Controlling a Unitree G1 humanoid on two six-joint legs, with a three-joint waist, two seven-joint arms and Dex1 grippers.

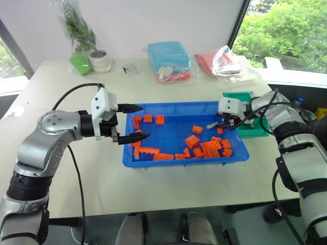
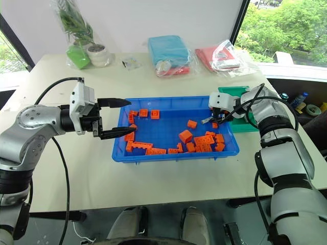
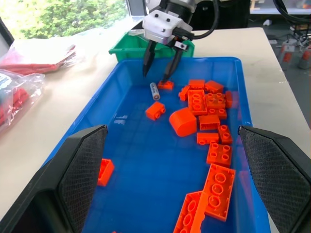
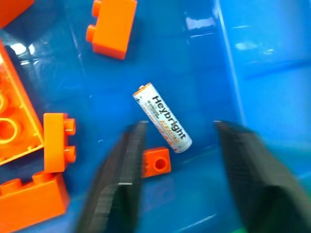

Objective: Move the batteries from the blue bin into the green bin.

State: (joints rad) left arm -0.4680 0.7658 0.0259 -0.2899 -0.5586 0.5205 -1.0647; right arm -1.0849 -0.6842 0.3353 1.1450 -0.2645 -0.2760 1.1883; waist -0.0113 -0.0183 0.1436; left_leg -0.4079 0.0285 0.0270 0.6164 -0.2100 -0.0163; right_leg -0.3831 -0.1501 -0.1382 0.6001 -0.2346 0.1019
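Right wrist view | smooth cylindrical battery (image 4: 163, 118) on glossy blue bin (image 4: 272, 43); right fingers (image 4: 116, 189) apart | left fingers (image 1: 132, 107) apart

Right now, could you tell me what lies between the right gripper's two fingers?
In the right wrist view, a battery and a small orange brick lie on the blue bin floor between the right gripper fingers.

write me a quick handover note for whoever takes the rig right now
Right gripper: open, fingers either side of one battery lying on the blue bin floor near the green-bin end, not gripped yet.
Left gripper: open, empty, held at the bin's other end.
Green bin: beside the blue bin; contents not visible.
Orange bricks stay in the blue bin.
Left: close on the battery, carry to green bin.
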